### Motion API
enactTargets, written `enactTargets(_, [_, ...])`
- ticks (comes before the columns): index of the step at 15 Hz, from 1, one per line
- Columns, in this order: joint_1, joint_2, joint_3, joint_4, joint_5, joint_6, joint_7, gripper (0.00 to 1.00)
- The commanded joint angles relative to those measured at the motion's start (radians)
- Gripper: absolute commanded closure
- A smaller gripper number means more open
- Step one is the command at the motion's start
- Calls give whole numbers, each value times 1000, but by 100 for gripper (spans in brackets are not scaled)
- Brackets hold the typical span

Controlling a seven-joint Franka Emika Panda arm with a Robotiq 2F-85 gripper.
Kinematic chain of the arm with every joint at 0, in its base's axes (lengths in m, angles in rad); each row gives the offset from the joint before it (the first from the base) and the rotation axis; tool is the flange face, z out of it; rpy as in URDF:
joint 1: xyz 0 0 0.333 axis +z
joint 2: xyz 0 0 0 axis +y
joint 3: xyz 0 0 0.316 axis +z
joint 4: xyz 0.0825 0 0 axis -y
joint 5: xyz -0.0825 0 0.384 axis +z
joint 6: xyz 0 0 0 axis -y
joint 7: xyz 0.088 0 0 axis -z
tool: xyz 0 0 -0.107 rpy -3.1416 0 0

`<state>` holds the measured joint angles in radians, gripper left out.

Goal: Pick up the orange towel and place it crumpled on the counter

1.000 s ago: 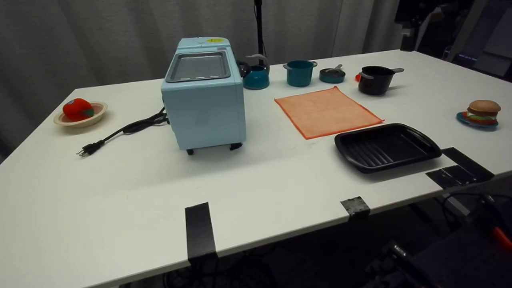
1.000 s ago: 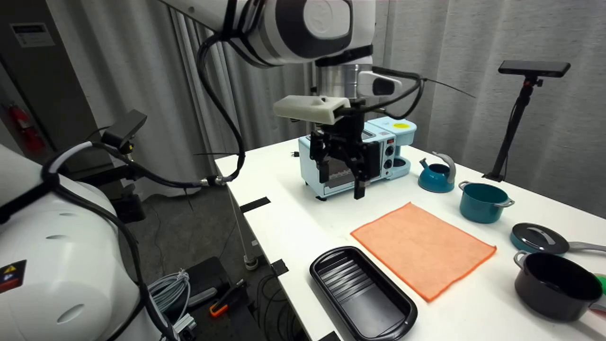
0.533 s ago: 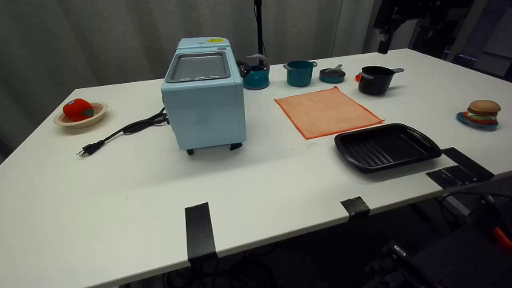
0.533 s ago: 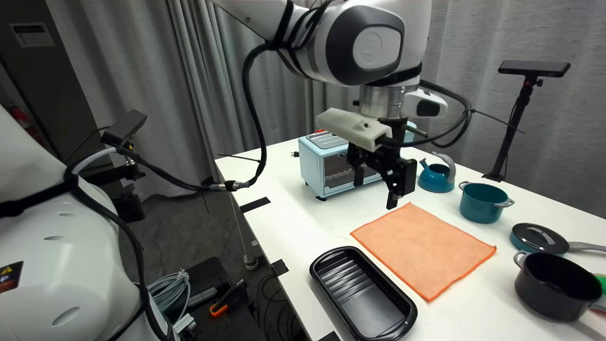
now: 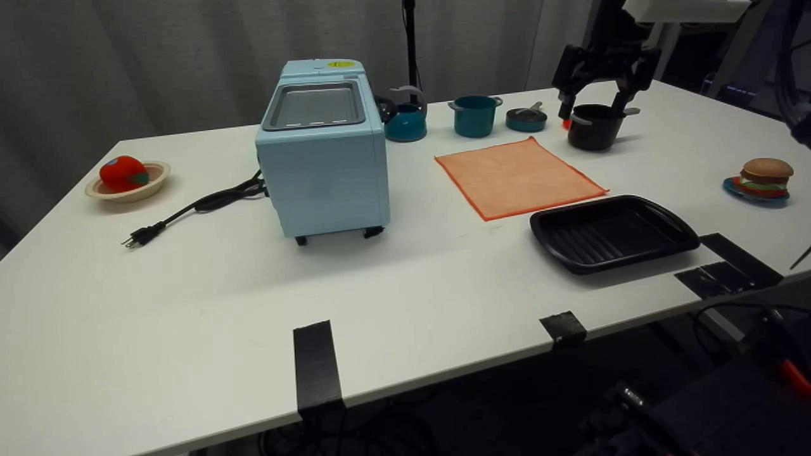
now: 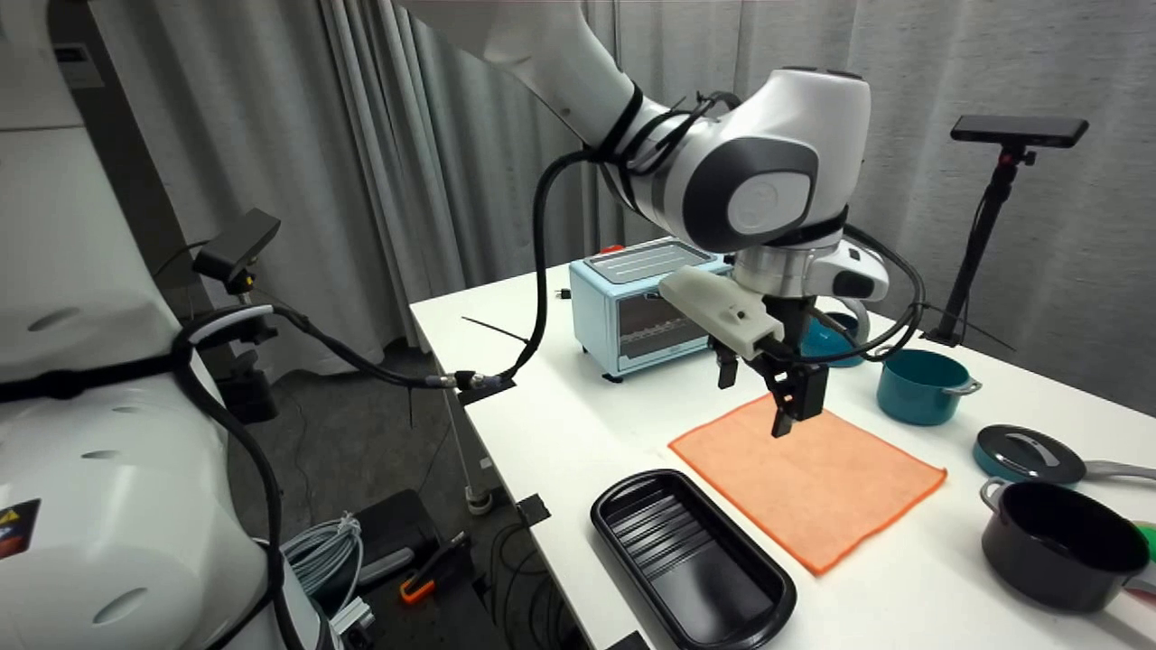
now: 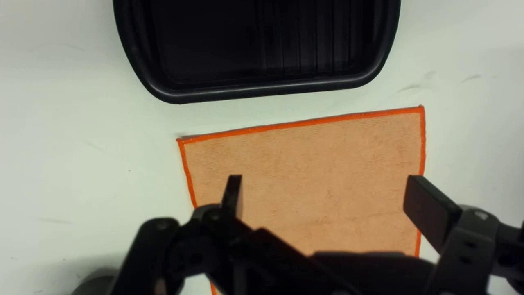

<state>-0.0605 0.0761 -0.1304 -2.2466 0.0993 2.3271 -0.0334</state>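
The gripper (image 7: 325, 192) stood with its two fingers (image 7: 434, 213) spread wide apart and nothing held between them. It hung above the orange towel (image 7: 319, 157), clear of the cloth; in the wrist view the towel filled most of the gap between the fingers, and the finger at the right of that view crossed the cloth's bright edge. A second earlier, in an exterior view, the gripper had been in front of the toaster oven (image 6: 646, 320); since then it had come across and down, and a fingertip now overlapped the towel in that view. The arm (image 6: 768, 199) had swung with it, uncovering most of the oven's top and partly hiding the teal kettle (image 6: 822, 341). In an exterior view where little of the gripper had shown before, both fingers were now in sight, one of them overlapping the rim of the black pot (image 5: 592, 134).

The towel itself had stayed put, flat and spread out on the counter (image 6: 560, 415), just beside the black grill pan (image 6: 704, 564). Farther out, the teal pot (image 6: 921, 393), the lidded pan (image 6: 1030, 456), the burger (image 5: 765, 172) on its small plate (image 5: 732, 185) and the red thing (image 5: 120, 174) in the pale bowl (image 5: 130, 196) were where they had been.
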Motion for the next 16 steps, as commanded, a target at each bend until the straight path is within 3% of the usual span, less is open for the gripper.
enactTargets(1, [-34,118,8,82,50,21,15,0])
enactTargets(16, [-119,397,14,205,152,98,65,0])
